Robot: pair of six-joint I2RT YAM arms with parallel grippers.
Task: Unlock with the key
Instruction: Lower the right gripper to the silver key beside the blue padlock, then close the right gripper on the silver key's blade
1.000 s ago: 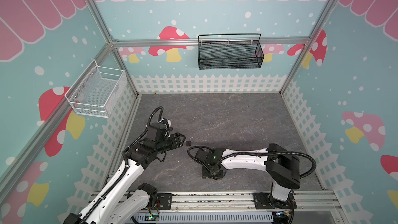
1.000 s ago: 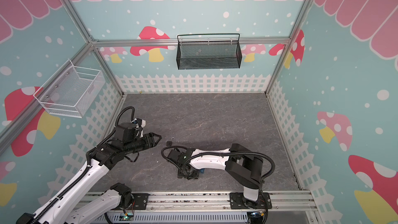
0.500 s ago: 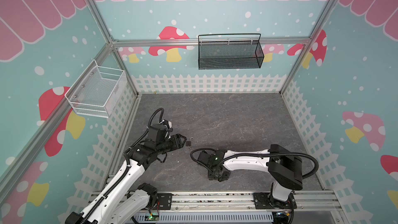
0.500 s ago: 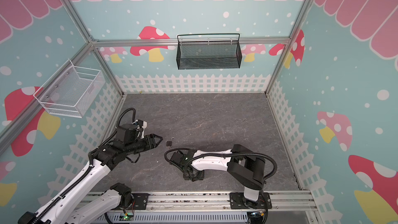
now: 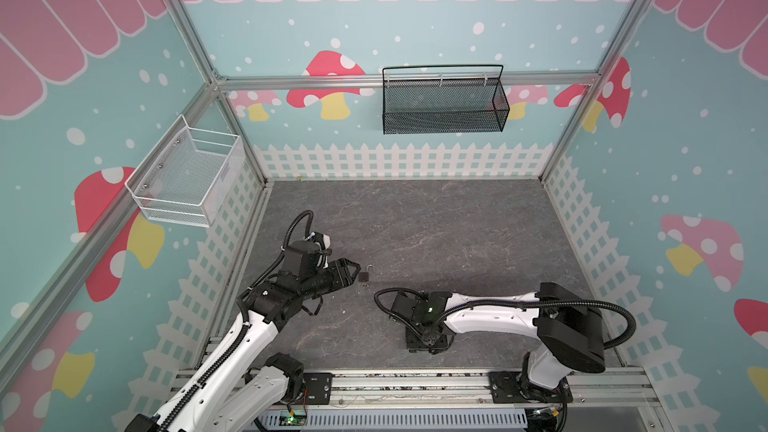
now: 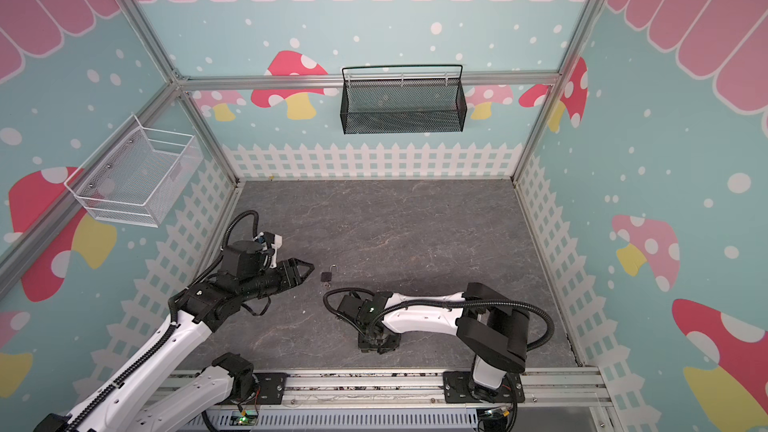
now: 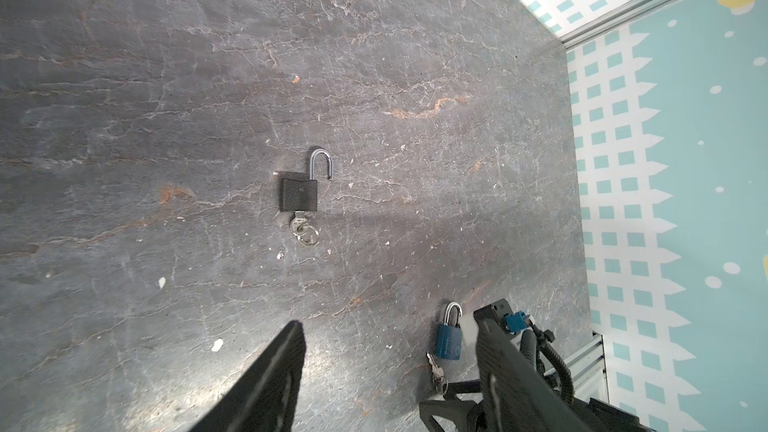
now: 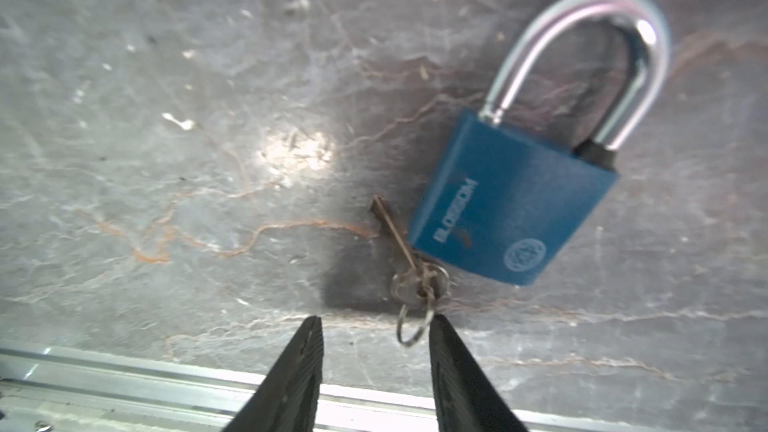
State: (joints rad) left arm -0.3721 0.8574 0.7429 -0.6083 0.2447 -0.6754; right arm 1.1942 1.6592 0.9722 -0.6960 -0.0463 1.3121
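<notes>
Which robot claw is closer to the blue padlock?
Right. The right gripper hovers just by the blue padlock and its keys; the left gripper is farther off, pointing at the black padlock.

A small dark padlock (image 6: 327,277) lies on the grey counter (image 6: 415,234), just beyond the left end effector (image 6: 308,272), whose jaws stand apart. The right end effector (image 6: 377,344) points down at the counter, nearer the front rail (image 6: 374,380).

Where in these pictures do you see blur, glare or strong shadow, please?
Right wrist view: soft focus, the blue metal padlock smeared, a glare patch on the grey marbled tabletop, dark shadow beside its silver key. Left wrist view: sharp on the black padlock. Both top views: evenly lit.
</notes>
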